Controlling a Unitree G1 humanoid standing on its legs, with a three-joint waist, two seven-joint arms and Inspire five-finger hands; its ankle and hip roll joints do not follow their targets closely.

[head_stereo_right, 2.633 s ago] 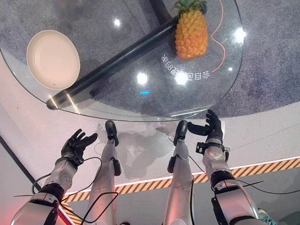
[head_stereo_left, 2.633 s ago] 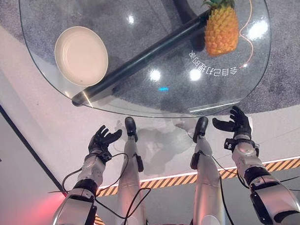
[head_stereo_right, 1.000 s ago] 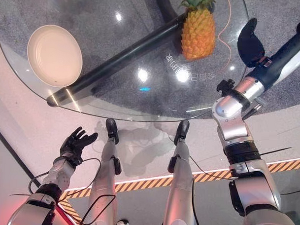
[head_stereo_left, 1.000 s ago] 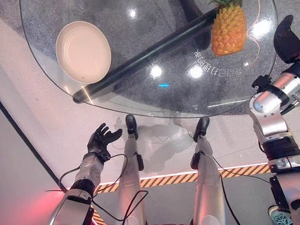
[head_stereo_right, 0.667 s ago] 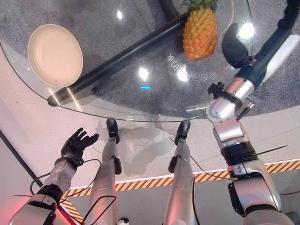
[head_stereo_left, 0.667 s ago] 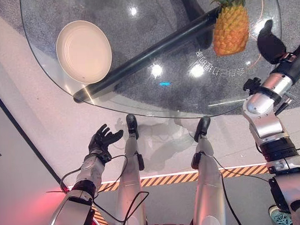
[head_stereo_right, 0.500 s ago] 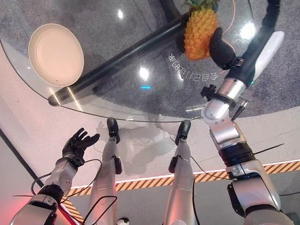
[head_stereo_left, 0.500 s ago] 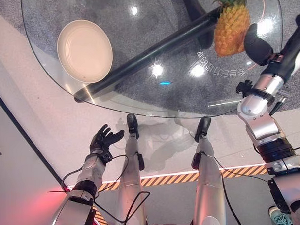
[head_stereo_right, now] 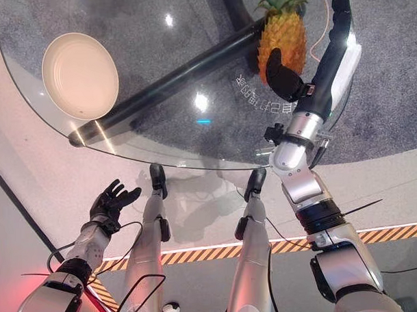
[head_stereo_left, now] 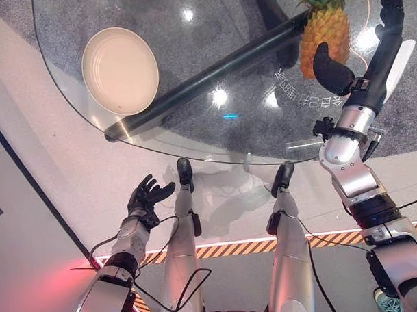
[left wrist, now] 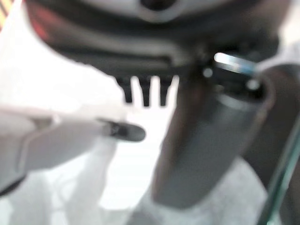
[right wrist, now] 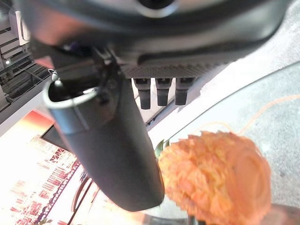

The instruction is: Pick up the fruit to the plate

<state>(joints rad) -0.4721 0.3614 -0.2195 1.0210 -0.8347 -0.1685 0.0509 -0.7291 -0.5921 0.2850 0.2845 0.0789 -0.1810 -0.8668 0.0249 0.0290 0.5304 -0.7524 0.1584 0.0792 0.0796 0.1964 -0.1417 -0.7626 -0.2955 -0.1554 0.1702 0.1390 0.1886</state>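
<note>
Right robot hand (head_stereo_left: 369, 54): raised over the far right part of the tabletop; thumb spread wide from straight fingers, nothing held; thumb just beside the near flank of the pineapple, fingers reaching past its right side; contact cannot be told.
Left robot hand (head_stereo_left: 145, 198): low, off the near edge of the tabletop; fingers relaxed and spread, idle.
Pineapple (head_stereo_left: 324, 30): lying on its side on the glass, leafy crown away from the robot; in the right wrist view (right wrist: 213, 176) it sits just beyond the thumb.
Handling (judgement): likely a fairly heavy, stiff body; rough, knobbly rind should give good friction; crown is leafy and a poor hold; lying on its side, so a side push could roll it.
Where to hold (judgement): around the middle of the body, thumb on the near flank, fingers on the opposite one.
Plate (head_stereo_left: 120, 70): cream, empty; on the far left of the tabletop, well apart from the pineapple.
Tabletop (head_stereo_left: 194, 139): clear glass, smooth; a dark bar (head_stereo_left: 206, 77) shows beneath it between plate and fruit.
</note>
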